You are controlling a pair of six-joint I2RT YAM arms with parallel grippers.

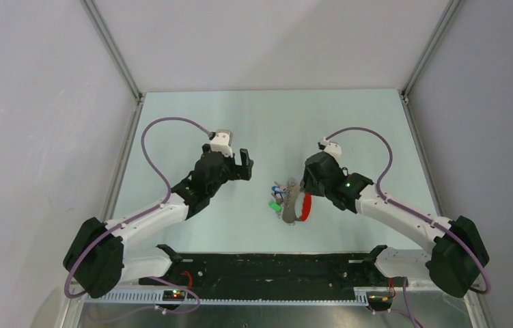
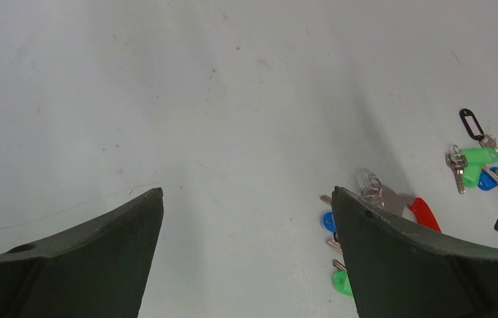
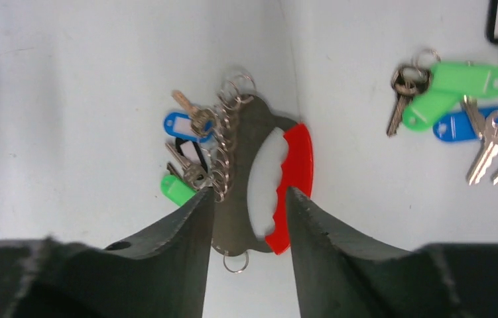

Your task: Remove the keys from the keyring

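- Evidently the step in hand was to secure the keyring [image 3: 299, 165] so that a key could be worked off it; several keys already lay loose, apart from the keyring.
- The keyring lay flat on the table [image 3: 67, 99], between the two arms. The keys [image 3: 178, 124] were fanned out along the side away from its red band, joined to it through a chain of small rings [image 3: 223, 152].
- The right gripper [image 3: 249, 192] stood over the keyring with its fingers apart, one on each side of the grey plate and red band. Neither pad touched the keyring.
- The left gripper [image 2: 247, 192] hung with its fingers wide apart and nothing between them, near the keys but clear of them.
- The right grip was best made squarely across plate and band, well clear of the rings, so that the keys remained free to move.
- The left gripper was then to take one key by its coloured head, not by the thin blade, and to draw it along the run of its ring.
- The plate appeared thin and the table smooth, so a shallow pinch was judged likely to slip or to push the keyring aside.
- The loose keys [image 3: 461, 99], with a black clip, lay near the red band and were to be left alone.
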